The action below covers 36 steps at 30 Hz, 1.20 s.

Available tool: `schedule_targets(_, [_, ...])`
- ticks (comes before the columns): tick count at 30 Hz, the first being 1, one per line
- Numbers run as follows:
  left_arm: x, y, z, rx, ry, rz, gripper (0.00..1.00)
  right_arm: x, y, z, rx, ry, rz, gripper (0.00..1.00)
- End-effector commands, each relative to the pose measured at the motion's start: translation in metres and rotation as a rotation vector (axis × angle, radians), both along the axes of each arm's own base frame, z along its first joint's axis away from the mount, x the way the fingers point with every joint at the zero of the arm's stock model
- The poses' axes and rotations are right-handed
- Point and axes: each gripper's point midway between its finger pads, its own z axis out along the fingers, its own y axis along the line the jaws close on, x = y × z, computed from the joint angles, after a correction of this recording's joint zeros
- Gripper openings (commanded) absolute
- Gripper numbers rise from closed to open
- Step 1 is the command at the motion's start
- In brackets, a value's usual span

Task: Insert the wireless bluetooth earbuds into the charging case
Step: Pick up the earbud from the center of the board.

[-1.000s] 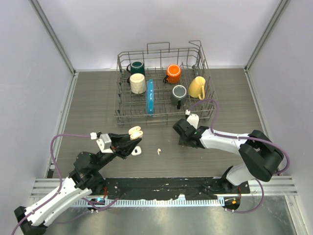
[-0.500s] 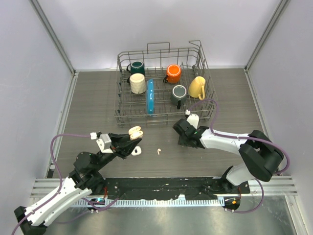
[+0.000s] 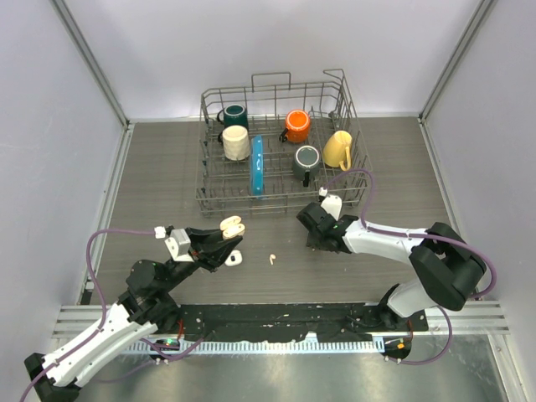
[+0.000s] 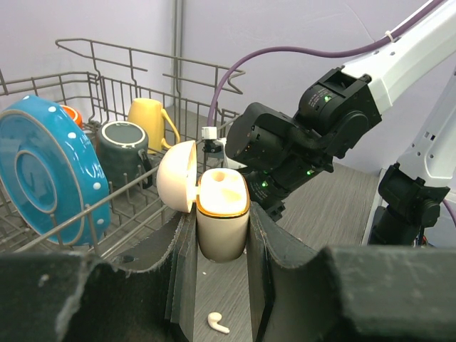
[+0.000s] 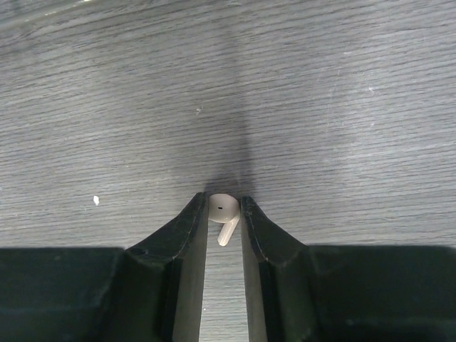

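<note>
My left gripper (image 3: 228, 244) (image 4: 221, 222) is shut on the cream charging case (image 4: 221, 221) (image 3: 232, 226), held off the table with its lid (image 4: 178, 176) hinged open to the left. One white earbud (image 4: 218, 323) lies on the table below and between the left fingers. This same loose earbud (image 3: 271, 259) lies on the wood between the two arms. My right gripper (image 3: 311, 236) (image 5: 224, 208) is low on the table, just in front of the rack. It is shut on an earbud (image 5: 221, 205), whose stem points back between the fingers.
A wire dish rack (image 3: 201, 151) stands behind both grippers. It holds a blue plate (image 3: 257, 165) and teal (image 3: 235, 115), cream (image 3: 236, 142), orange (image 3: 297, 126), grey (image 3: 306, 159) and yellow (image 3: 337, 149) mugs. Walls close in left, right and back.
</note>
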Motion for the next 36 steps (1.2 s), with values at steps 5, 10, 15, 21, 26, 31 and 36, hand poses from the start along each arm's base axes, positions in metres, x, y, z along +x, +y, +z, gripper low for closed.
schedule_targets(5, [-0.001, 0.000, 0.013, -0.040, -0.018, -0.005, 0.00, 0.010, 0.005, 0.030, 0.040, -0.092, 0.051, 0.07])
schedule_targets(10, [0.001, -0.002, 0.014, -0.046, -0.014, -0.004, 0.00, 0.011, 0.025, 0.088, 0.154, -0.271, 0.122, 0.01])
schedule_targets(15, [0.007, -0.004, 0.017, -0.070, -0.006, 0.010, 0.00, 0.006, 0.040, 0.163, 0.228, -0.531, 0.145, 0.01])
schedule_targets(21, [0.012, -0.012, 0.020, -0.078, 0.006, -0.001, 0.00, -0.014, 0.058, 0.235, 0.282, -0.723, 0.215, 0.01])
schedule_targets(26, [0.013, -0.019, 0.023, -0.076, 0.009, -0.023, 0.00, -0.033, 0.076, 0.284, 0.348, -0.847, 0.251, 0.01])
schedule_targets(31, [0.011, -0.027, 0.022, -0.053, -0.003, -0.058, 0.00, -0.056, 0.098, 0.310, 0.393, -0.929, 0.310, 0.01])
schedule_targets(36, [0.010, -0.032, 0.024, -0.032, -0.018, -0.081, 0.00, -0.061, 0.114, 0.324, 0.455, -0.971, 0.327, 0.01])
